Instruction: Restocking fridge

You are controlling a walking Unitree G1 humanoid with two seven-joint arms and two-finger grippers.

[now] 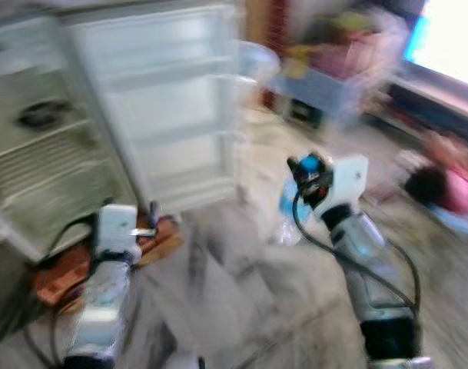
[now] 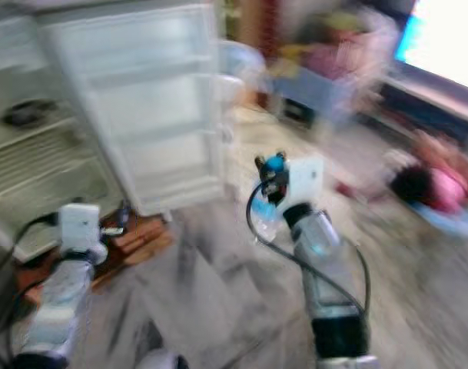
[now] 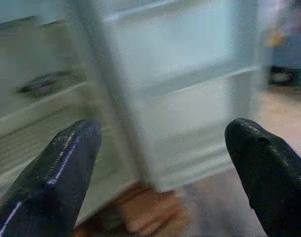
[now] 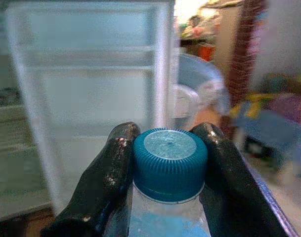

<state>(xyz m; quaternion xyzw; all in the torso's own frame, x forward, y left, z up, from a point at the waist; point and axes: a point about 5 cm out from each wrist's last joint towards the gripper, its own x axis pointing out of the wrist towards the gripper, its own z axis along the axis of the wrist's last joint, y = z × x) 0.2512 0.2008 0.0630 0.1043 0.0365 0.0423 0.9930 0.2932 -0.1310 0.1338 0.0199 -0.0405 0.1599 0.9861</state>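
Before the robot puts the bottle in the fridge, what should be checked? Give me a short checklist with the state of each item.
1. Right gripper grips the bottle at the cap: ok.
2. Left gripper open and free: ok.
3. Fridge door open: ok.
4. Free shelf space: seems ok, though blurred.
5. Sharp head views: not ok, motion blur.
6. Person on the floor stays away from the path: cannot tell.

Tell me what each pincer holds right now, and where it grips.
Right pincer grips a bottle at its blue cap. Left pincer is open, holding nothing.
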